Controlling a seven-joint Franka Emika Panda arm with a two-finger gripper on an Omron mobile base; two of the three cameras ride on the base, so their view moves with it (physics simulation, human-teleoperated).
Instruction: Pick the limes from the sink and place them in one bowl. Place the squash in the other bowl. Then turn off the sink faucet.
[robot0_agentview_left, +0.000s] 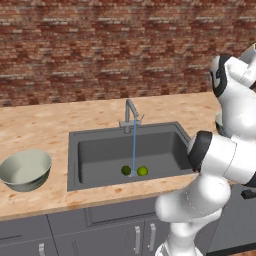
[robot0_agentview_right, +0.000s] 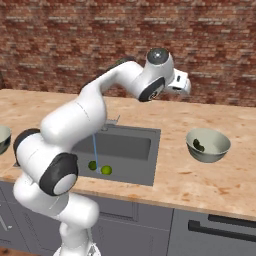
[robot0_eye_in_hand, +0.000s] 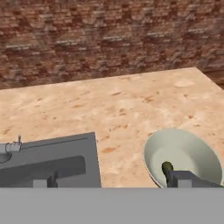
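Right base view: squash (robot0_agentview_right: 198, 145) already in right bowl (robot0_agentview_right: 218, 151) — one step done. Two limes (robot0_agentview_right: 99, 167) left on sink (robot0_agentview_right: 131, 145) floor beside the running stream; left bowl (robot0_agentview_left: 30, 164) empty on tabletop (robot0_agentview_left: 45, 125); faucet (robot0_agentview_left: 131, 114) still on. Pincer (robot0_eye_in_hand: 113, 178) spread wide, pinching nothing, above right bowl.

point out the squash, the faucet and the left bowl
squash (robot0_agentview_right: 198, 145), right base view, its dark body in the right bowl
faucet (robot0_agentview_left: 131, 111), left base view, its upright neck
left bowl (robot0_agentview_left: 20, 169), left base view, inner wall
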